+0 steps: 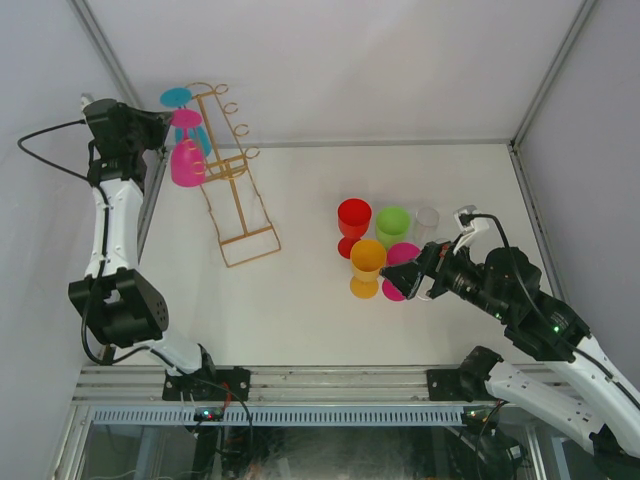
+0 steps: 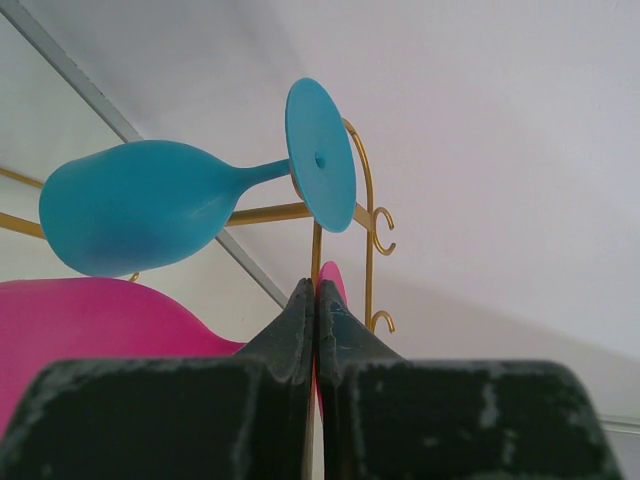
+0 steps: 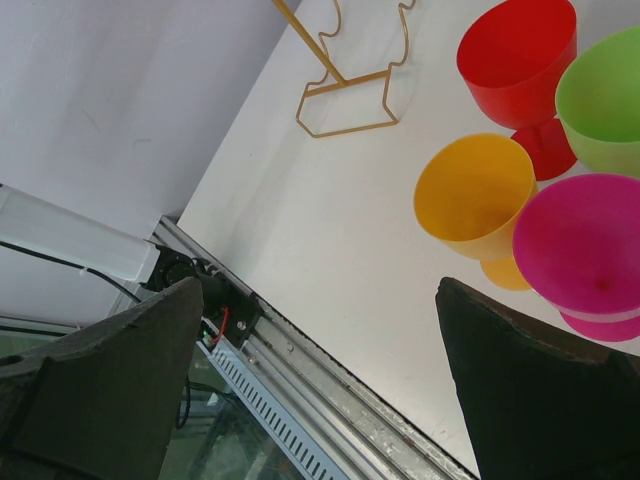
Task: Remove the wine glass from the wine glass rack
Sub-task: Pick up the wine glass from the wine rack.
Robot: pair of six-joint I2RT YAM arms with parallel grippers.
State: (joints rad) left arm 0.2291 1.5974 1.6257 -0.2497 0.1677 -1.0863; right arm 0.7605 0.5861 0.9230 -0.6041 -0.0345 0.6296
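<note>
High on the wine glass rack (image 1: pixel 240 215), left gripper (image 2: pixel 317 292) jaws pinch the pink wine glass (image 2: pixel 90 335) by its foot, below a teal glass (image 2: pixel 140 215); right gripper (image 3: pixel 318 300) jaws gape wide

You get bright, even, diffuse light in all three views, with no glare. The white matte tabletop (image 1: pixel 300 300) carries only faint, soft shadows beneath the coloured plastic goblets (image 1: pixel 367 258). In your left wrist view the teal plastic wine glass (image 2: pixel 140 215) is sharp and shaded underneath, while the left gripper's black fingers (image 2: pixel 180 420) blur. The right gripper's black fingers (image 3: pixel 100 390) are equally soft.
</note>
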